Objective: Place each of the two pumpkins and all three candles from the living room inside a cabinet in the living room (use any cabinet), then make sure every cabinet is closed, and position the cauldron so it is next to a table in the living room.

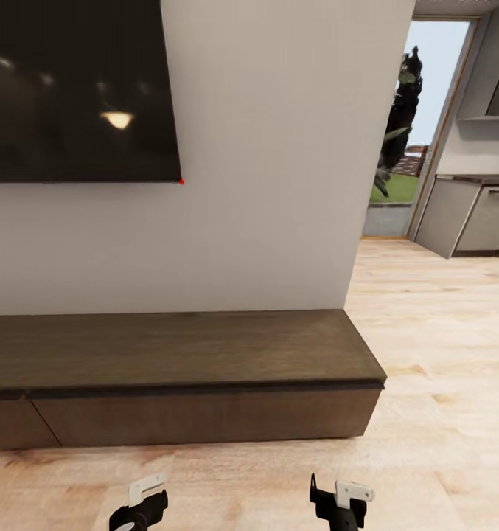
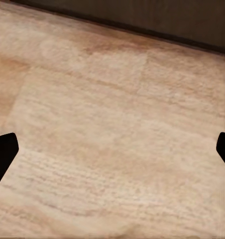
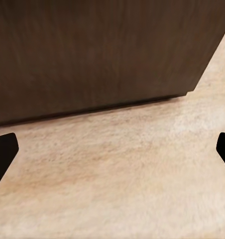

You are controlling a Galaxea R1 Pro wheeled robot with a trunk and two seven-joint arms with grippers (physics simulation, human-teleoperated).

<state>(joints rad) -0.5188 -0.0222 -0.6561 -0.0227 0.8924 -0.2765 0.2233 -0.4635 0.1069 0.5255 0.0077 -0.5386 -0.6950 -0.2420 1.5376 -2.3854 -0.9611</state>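
The long, low, dark brown cabinet (image 1: 183,369) stands against the white wall, its plain drawer fronts shut and its top bare. Its dark front also appears in the right wrist view (image 3: 102,55) and as a strip in the left wrist view (image 2: 157,17). My left gripper (image 2: 112,152) hangs open over the light wood floor, its dark fingertips (image 2: 3,154) wide apart with nothing between them. My right gripper (image 3: 112,152) is open too, facing the cabinet's right end. Both wrists show low in the head view, left (image 1: 140,509) and right (image 1: 341,505). Pumpkins, candles, cauldron and table are out of view.
A black wall TV (image 1: 76,88) hangs above the cabinet. Right of the wall's corner, plank floor (image 1: 441,346) runs to a glass door (image 1: 411,133) and grey kitchen cupboards (image 1: 474,214).
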